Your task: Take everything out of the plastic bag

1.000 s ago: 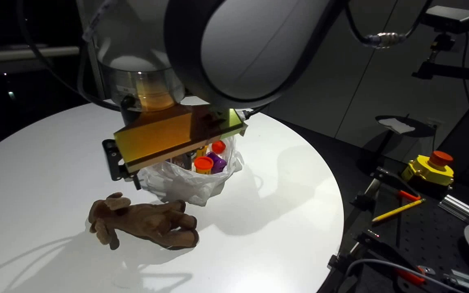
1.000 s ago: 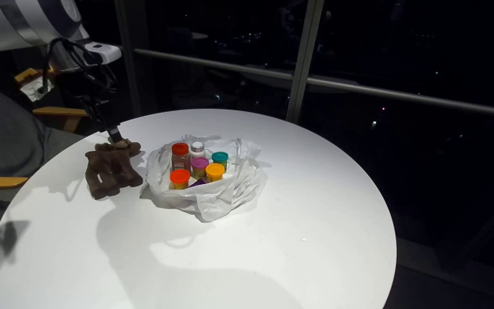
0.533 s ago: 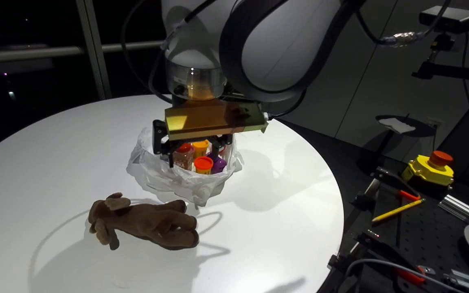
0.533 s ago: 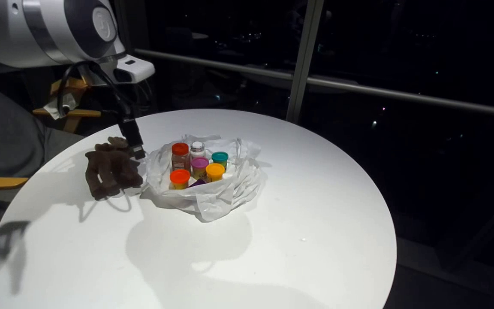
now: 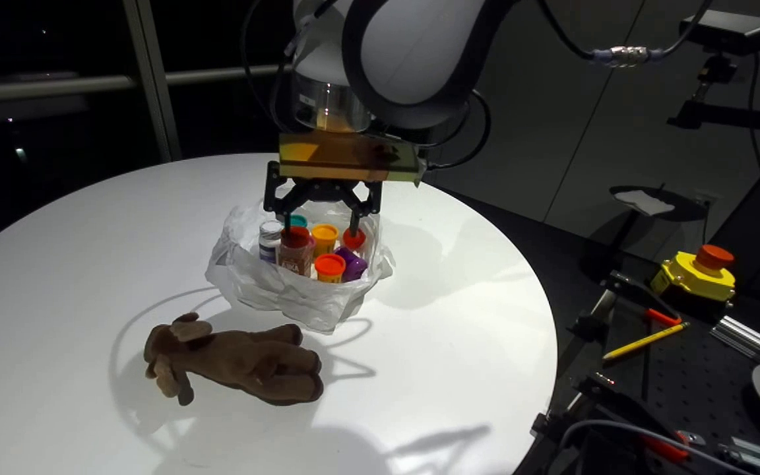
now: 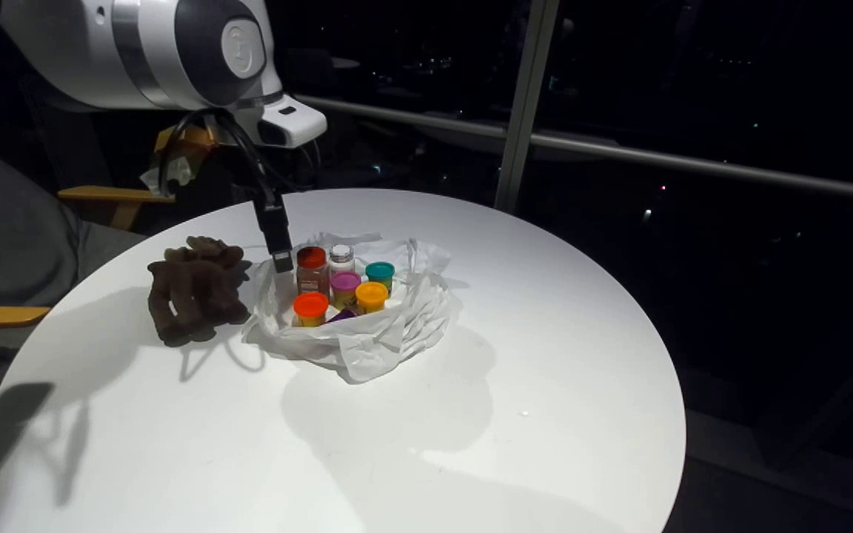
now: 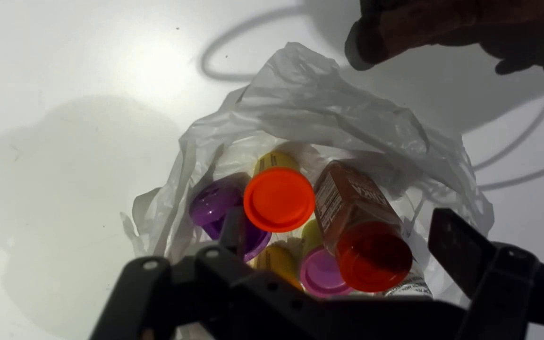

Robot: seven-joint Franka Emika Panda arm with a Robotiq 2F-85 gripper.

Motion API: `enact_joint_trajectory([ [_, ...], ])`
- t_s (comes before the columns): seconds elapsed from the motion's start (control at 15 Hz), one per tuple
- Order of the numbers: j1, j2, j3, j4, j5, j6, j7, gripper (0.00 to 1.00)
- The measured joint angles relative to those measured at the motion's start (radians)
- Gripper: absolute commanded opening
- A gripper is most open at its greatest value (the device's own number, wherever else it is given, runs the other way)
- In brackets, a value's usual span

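In the last second my claw (image 5: pixel 321 232) has swung from near the brown plush toy (image 5: pixel 235 363) to above the plastic bag (image 5: pixel 314 307), its fingers (image 7: pixel 458 250) spread wide apart. The toy lies off to my side, unmoved. Below me, in the bag, sit the red-lidded jar (image 7: pixel 354 203) and orange-lidded cup (image 7: pixel 279 200); whether a fingertip brushes the jar, I can't quite tell.

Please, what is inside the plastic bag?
The plastic bag holds a jar, white bottle, orange-lidded tub, yellow-lidded tub, pink-lidded tub, teal-lidded tub, purple thing and red thing. Whatever lies beneath is covered.
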Motion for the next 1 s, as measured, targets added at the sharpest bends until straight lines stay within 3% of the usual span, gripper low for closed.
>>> enact_joint_trajectory([
  [0.4, -0.021, 0.088, 0.008, 0.120, 0.078, -0.007, -0.082, 0.97],
  [0.47, -0.022, 0.104, 0.008, 0.138, 0.090, -0.010, -0.091, 0.74],
  [0.6, -0.022, 0.136, 0.008, 0.171, 0.101, -0.024, -0.098, 0.70],
  [1.0, -0.021, 0.183, 0.003, 0.229, 0.101, -0.059, -0.099, 0.23],
])
